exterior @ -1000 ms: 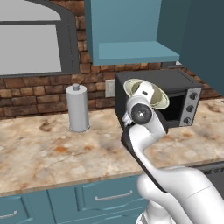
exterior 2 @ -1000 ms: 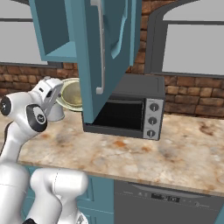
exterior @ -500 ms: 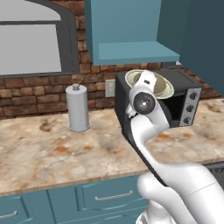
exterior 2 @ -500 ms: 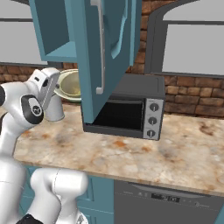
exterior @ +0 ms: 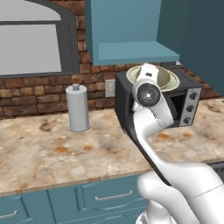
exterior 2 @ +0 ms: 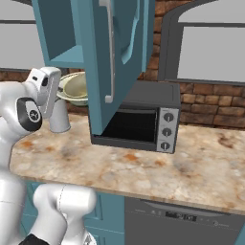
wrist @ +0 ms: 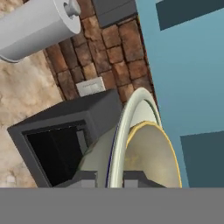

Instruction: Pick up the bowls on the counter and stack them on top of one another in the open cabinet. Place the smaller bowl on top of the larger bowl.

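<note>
The larger bowl [exterior: 171, 81] [exterior 2: 67, 95], pale with a cream rim [wrist: 132, 114], hangs in the air above the counter [exterior: 52, 153], just below the open cabinet's shelf [exterior: 135, 52]. The smaller bowl [wrist: 151, 155] [exterior 2: 79, 86], olive-yellow, appears to sit nested inside it. My gripper [wrist: 111, 177] is shut on the larger bowl's rim, one fingertip on each side of the wall. The bowls are tipped toward the camera in the left base view, in front of the toaster oven's top. The cabinet door [exterior 2: 115, 57] stands open to the right of the bowls.
A black toaster oven [exterior: 183, 100] [exterior 2: 139, 119] stands on the counter under the cabinet. A tall grey canister [exterior: 77, 108] [wrist: 35, 26] stands to its left by the brick wall. Teal drawers [exterior: 109, 197] run below the counter's front edge.
The hand has lifted the held bowls higher and a little to the right, closer to the underside of the cabinet shelf. Canister and oven have not moved.
</note>
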